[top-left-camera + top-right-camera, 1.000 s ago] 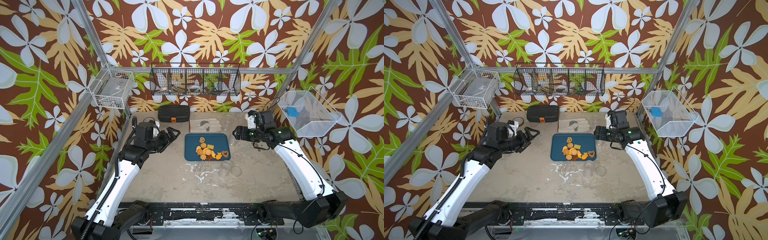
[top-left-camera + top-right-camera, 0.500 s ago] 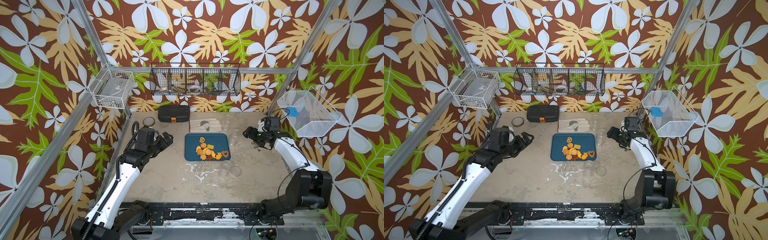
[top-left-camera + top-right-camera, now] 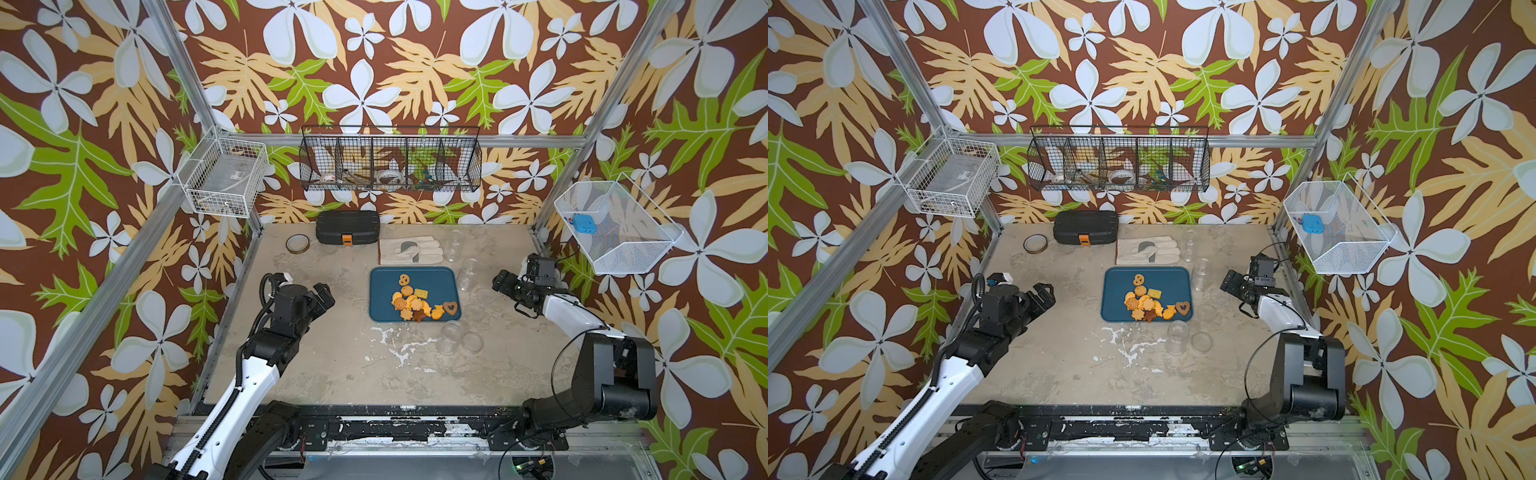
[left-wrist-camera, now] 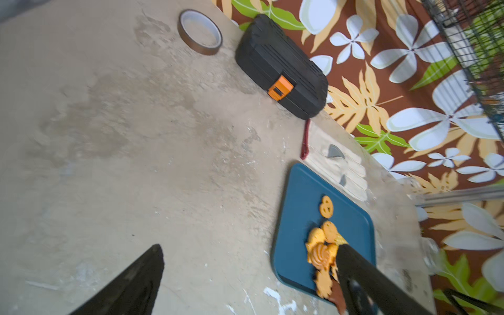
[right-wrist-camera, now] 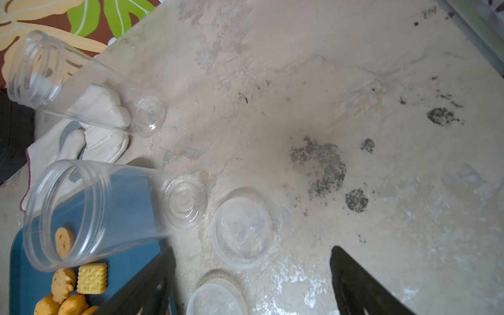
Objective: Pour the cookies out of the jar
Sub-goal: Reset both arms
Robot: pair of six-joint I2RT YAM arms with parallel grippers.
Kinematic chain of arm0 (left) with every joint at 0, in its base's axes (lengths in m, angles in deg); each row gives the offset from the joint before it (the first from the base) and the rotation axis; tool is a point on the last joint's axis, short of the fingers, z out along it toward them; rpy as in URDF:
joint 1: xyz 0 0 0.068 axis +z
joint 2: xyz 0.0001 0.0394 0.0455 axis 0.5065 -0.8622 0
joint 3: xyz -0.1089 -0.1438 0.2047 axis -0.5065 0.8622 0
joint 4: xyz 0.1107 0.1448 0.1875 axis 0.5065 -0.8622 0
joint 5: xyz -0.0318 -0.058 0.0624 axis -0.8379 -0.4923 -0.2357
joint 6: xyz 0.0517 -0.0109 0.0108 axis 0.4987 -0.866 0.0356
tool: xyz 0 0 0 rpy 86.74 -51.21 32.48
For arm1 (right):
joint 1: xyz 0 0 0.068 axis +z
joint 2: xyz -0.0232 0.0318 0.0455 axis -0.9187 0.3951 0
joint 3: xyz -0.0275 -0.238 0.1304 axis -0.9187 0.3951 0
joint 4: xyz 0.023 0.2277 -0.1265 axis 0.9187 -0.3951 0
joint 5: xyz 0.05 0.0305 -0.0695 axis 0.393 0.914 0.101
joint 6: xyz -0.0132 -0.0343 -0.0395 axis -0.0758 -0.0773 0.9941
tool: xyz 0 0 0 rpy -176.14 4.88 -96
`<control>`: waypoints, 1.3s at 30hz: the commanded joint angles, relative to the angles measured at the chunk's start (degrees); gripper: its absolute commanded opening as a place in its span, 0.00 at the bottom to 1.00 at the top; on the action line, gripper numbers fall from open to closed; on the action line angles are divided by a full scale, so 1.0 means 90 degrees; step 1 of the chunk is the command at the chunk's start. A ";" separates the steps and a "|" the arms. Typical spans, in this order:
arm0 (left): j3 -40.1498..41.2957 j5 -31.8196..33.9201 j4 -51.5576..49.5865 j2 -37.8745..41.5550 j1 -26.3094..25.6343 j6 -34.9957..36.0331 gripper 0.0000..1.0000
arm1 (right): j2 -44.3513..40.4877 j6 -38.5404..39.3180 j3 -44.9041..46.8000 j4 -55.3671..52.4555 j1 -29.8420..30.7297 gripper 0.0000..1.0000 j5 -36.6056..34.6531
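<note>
The cookies (image 3: 419,301), small orange-yellow and brown biscuits, lie in a heap on the blue tray (image 3: 386,282) in both top views. An empty clear jar (image 3: 468,272) stands upright just right of the tray; the right wrist view shows this jar (image 5: 90,215) with nothing inside. My right gripper (image 3: 500,282) is open and empty, a short way right of the jar. In its wrist view the right gripper (image 5: 252,249) hangs over bare table and loose lids. My left gripper (image 3: 326,297) is open and empty, left of the tray, and that gripper (image 4: 249,246) frames mostly bare table.
Two more clear jars (image 3: 455,245) (image 3: 451,336) and loose clear lids (image 3: 473,343) stand around the tray's right side. A work glove (image 3: 409,251), a black case (image 3: 347,226) and a tape roll (image 3: 297,243) lie at the back. Wire baskets hang on the walls.
My right arm has drawn back toward the right edge, away from the jar, with its jaws spreading wider. My left arm has pulled back to the left, uncovering the tape roll.
</note>
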 commanded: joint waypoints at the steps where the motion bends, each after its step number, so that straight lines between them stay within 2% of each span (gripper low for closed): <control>1: 0.0267 0.0900 0.0683 0.0004 0.0015 0.0564 1.00 | -0.0371 0.0746 0.0544 0.1396 -0.0003 0.90 -0.0075; 9: 0.0996 0.1743 0.1978 -0.0062 0.0010 0.1133 1.00 | -0.1183 0.1591 0.1852 0.2811 0.0004 0.93 0.0466; 15: 0.1200 0.1873 0.2247 -0.0221 0.0009 0.1392 1.00 | -0.1789 0.1957 0.2879 0.4133 0.0014 0.95 0.0829; 20: 0.1539 0.2045 0.2591 -0.0119 0.0010 0.1515 1.00 | -0.2090 0.2311 0.3727 0.5414 0.0009 0.97 0.0478; 25: 0.2011 0.2047 0.3476 -0.0025 0.0014 0.1885 1.00 | -0.1807 0.2180 0.4159 0.6756 0.0014 0.97 0.0287; 30: 0.1991 0.2242 0.3865 -0.0327 0.0084 0.2037 1.00 | -0.1277 0.2136 0.4357 0.7672 0.0012 0.97 0.0070; 39: 0.2007 0.1810 0.5674 -0.1570 0.0555 0.2974 1.00 | -0.0631 0.2247 0.4784 0.9004 0.0088 0.97 0.0038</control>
